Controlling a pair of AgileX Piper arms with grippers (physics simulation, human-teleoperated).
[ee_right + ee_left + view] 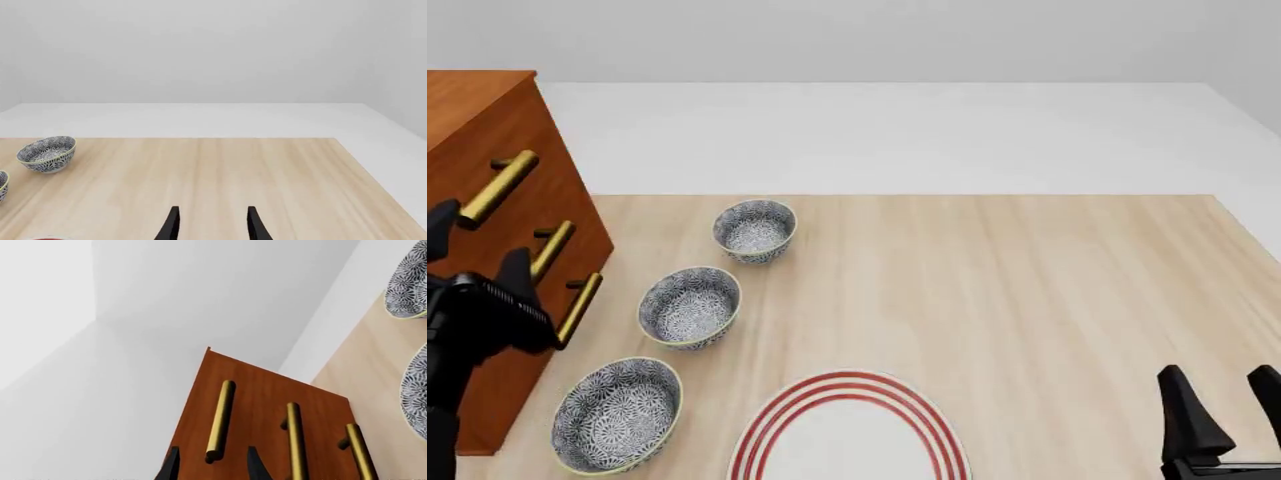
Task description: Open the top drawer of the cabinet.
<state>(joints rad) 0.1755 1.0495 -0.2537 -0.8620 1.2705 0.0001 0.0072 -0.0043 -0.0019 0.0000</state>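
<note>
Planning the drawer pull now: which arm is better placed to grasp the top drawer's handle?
Left. The left gripper is open with its fingers either side of the top drawer's handle. The right gripper sits far across the table.

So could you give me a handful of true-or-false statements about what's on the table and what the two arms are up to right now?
1. Three patterned bowls stand in a row beside the cabinet. True.
2. The left gripper has its fingers on either side of the top drawer's handle. True.
3. The right gripper holds a bowl. False: it is open and holds nothing.
4. The red-ringed plate sits on top of the cabinet. False: it lies on the table.
</note>
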